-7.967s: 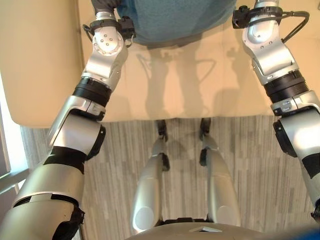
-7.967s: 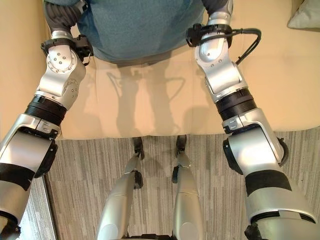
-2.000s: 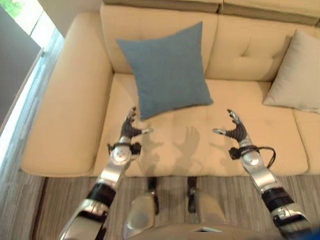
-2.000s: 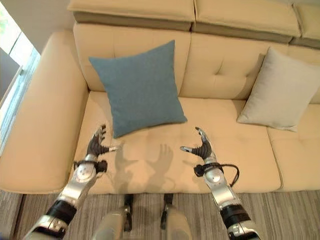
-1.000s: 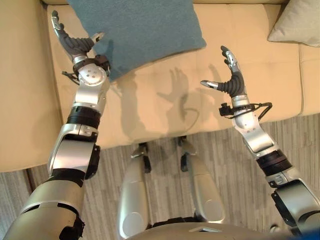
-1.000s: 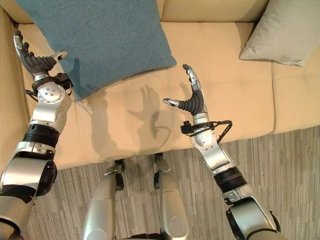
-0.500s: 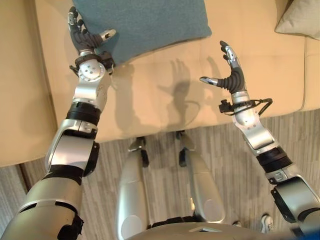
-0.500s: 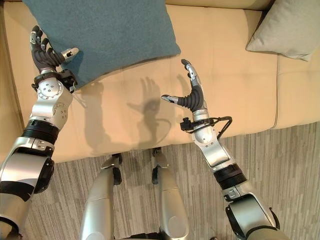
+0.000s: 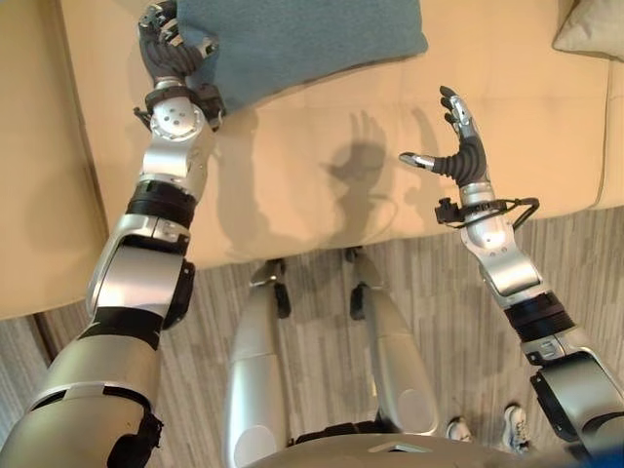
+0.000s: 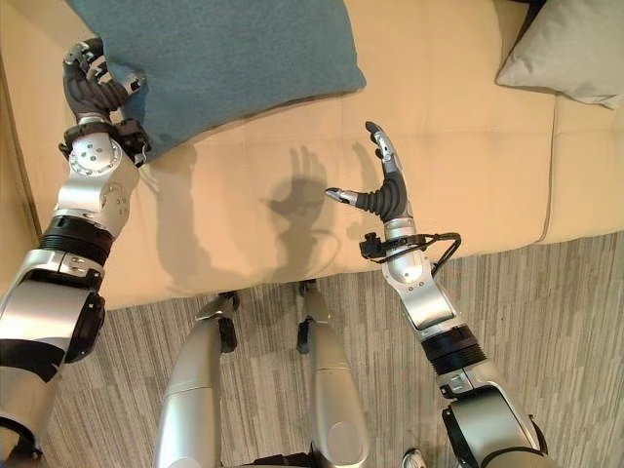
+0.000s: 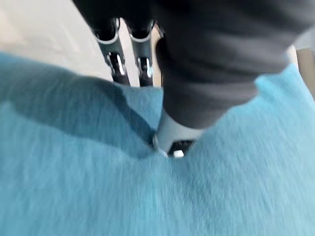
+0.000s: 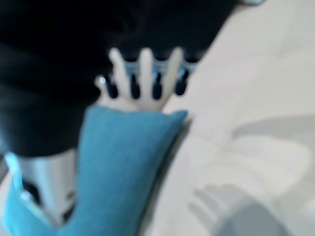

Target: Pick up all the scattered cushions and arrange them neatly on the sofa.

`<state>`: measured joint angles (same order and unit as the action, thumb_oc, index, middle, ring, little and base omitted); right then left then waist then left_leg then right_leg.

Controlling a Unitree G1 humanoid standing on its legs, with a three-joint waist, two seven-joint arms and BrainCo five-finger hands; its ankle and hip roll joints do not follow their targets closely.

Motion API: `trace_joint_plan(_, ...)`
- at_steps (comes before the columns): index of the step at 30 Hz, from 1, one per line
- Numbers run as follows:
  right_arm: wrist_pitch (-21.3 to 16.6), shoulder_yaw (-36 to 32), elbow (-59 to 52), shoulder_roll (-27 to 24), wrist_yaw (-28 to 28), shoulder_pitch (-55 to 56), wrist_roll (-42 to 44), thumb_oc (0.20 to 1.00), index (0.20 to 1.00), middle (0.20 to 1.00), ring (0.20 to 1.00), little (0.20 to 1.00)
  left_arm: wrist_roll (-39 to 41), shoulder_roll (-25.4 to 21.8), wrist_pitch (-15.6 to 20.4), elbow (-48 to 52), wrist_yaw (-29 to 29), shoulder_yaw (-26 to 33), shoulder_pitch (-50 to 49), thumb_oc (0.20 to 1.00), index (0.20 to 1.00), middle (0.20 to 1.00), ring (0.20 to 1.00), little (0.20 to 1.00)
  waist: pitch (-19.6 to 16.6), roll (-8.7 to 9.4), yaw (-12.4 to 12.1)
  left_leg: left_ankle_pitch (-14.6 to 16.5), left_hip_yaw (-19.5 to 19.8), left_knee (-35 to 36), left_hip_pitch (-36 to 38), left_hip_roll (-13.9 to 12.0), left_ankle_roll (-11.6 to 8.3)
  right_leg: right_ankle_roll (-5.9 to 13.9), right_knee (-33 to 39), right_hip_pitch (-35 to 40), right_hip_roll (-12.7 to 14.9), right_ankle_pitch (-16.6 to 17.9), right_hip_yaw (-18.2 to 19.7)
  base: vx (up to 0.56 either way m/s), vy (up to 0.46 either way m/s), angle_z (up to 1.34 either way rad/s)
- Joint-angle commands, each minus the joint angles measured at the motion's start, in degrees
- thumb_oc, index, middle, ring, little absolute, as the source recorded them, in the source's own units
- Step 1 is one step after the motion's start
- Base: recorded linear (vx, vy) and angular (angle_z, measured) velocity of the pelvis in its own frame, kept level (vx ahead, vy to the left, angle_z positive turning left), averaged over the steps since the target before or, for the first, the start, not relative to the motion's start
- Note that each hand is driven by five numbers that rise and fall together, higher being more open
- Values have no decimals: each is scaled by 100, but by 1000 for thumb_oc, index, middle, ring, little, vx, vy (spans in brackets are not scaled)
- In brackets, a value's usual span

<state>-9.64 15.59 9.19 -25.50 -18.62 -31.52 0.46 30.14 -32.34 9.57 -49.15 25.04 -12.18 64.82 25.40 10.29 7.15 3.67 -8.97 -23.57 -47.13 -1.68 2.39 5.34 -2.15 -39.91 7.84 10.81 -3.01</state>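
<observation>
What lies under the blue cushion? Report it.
The blue cushion rests on the beige sofa seat. The left hand pinches its corner. Whatever lies beneath its middle is covered.

We see two silver-grey jointed arms of smooth rounded shells, the left arm (image 9: pixel 146 283) at seven o'clock and the right arm (image 9: pixel 507 268) at five o'clock. Black bands break the shells, and a black ribbed ring circles each forearm. A round silver wrist disc (image 9: pixel 174 117) shows small dark screws. The left hand (image 9: pixel 166 44) and right hand (image 9: pixel 460 156) have dark ribbed covers and silver, dark-tipped fingers.
</observation>
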Motion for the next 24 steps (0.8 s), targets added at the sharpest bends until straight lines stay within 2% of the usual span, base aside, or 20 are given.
trace_joint_plan(1,-409,-535,-370,-194,-65,34,186,1000,1000,1000,1000,1000,-94,231,166,62,-117,-115,193,200,200,200,200,200,-146,-132,82,561,489,485,369,102,-326,679,-383,508,447,-513,-223,-4,33,-2)
trace_joint_plan(3,-428,-579,-388,-214,-62,47,190,1000,1000,1000,1000,1000,-128,209,193,109,-85,-118,234,200,200,200,200,200,-167,-144,104,567,478,485,353,110,-319,685,-386,472,447,-502,-216,3,28,-3)
trace_joint_plan(4,-443,-594,-395,-224,-59,56,196,1000,1000,1000,1000,1000,-163,193,204,123,-60,-125,258,200,200,200,200,200,-137,-126,123,410,414,461,283,133,-292,651,-390,410,490,-391,-246,0,0,0)
trace_joint_plan(5,-458,-598,-397,-224,-53,69,206,1000,1000,1000,1000,1000,-188,159,219,129,-32,-136,294,200,200,200,200,200,-196,-153,120,577,476,479,348,118,-312,683,-390,447,450,-487,-203,0,0,0)
trace_joint_plan(6,-481,-607,-413,-232,-39,83,215,1000,1000,1000,1000,1000,-228,128,244,142,5,-138,331,200,200,200,200,200,-222,-158,129,585,467,494,348,121,-307,691,-389,440,450,-477,-206,14,5,-5)
trace_joint_plan(7,-483,-610,-418,-236,-38,90,216,1000,1000,1000,1000,1000,-232,134,248,143,8,-137,330,200,200,200,200,200,-179,-134,142,421,402,474,281,142,-280,656,-392,388,491,-367,-241,18,17,-9)
trace_joint_plan(8,-523,-625,-435,-241,-17,111,229,1000,1000,1000,1000,1000,-315,64,287,144,96,-151,438,200,200,200,200,200,-263,-166,155,587,464,507,351,132,-300,701,-380,430,455,-454,-197,20,15,-10)
trace_joint_plan(9,-547,-629,-444,-256,-19,113,230,1000,1000,1000,1000,1000,-362,24,315,136,159,-162,526,200,200,200,200,200,-293,-171,174,592,463,514,355,137,-295,709,-373,427,456,-446,-188,21,15,-10)
trace_joint_plan(10,-550,-632,-446,-260,-21,114,231,1000,1000,1000,1000,1000,-366,30,320,130,163,-164,534,200,200,200,200,200,-246,-145,187,430,397,491,287,159,-270,674,-376,376,497,-338,-225,11,14,-8)
trace_joint_plan(11,-566,-640,-459,-266,-15,110,238,1000,1000,1000,1000,1000,-377,-18,343,152,216,-170,624,200,200,200,200,200,-305,-168,191,593,461,508,339,144,-291,722,-375,410,464,-418,-182,-77,18,-7)
trace_joint_plan(12,-581,-651,-462,-304,-13,120,237,1000,1000,1000,1000,1000,-381,-55,382,195,256,-174,697,200,200,200,200,200,-282,-154,224,435,384,494,271,171,-265,694,-371,357,504,-297,-210,18,22,-7)
trace_joint_plan(15,-638,-654,-441,-364,6,110,252,1000,1000,1000,1000,1000,-509,-188,419,177,351,-252,929,200,200,200,200,200,-326,-174,271,434,356,509,251,172,-264,720,-352,330,518,-255,-224,14,17,1)
trace_joint_plan(16,-655,-640,-429,-397,17,102,240,1000,1000,1000,1000,1000,-575,-263,445,172,426,-301,1082,200,200,200,200,200,-390,-216,287,596,412,569,326,162,-284,778,-332,361,486,-325,-177,105,37,3)
trace_joint_plan(18,-668,-625,-423,-445,17,83,219,1000,1000,1000,1000,1000,-652,-336,468,215,530,-389,1310,200,200,200,200,200,-404,-228,314,582,387,600,312,170,-288,800,-314,329,497,-269,-178,9,21,0)
trace_joint_plan(19,-669,-629,-425,-449,15,83,218,1000,1000,1000,1000,1000,-656,-330,468,212,535,-390,1317,200,200,200,200,200,-356,-202,329,421,317,578,246,190,-264,764,-317,279,537,-162,-216,-85,4,-5)
trace_joint_plan(22,-690,-593,-389,-485,37,83,198,1000,1000,1000,1000,1000,-735,-439,517,307,712,-447,1587,200,200,200,200,200,-421,-247,335,540,360,649,271,166,-304,836,-276,289,506,-196,-206,64,4,-13)
trace_joint_plan(23,-696,-566,-374,-498,47,100,165,1000,1000,1000,1000,1000,-780,-494,540,359,807,-469,1711,200,200,200,200,200,-468,-268,345,525,356,703,279,175,-312,845,-240,290,503,-195,-222,-71,-6,-7)
trace_joint_plan(24,-697,-570,-377,-502,45,105,164,1000,1000,1000,1000,1000,-780,-487,543,352,810,-472,1718,200,200,200,200,200,-423,-243,361,367,287,678,214,194,-289,806,-247,242,542,-95,-264,-69,-7,-10)
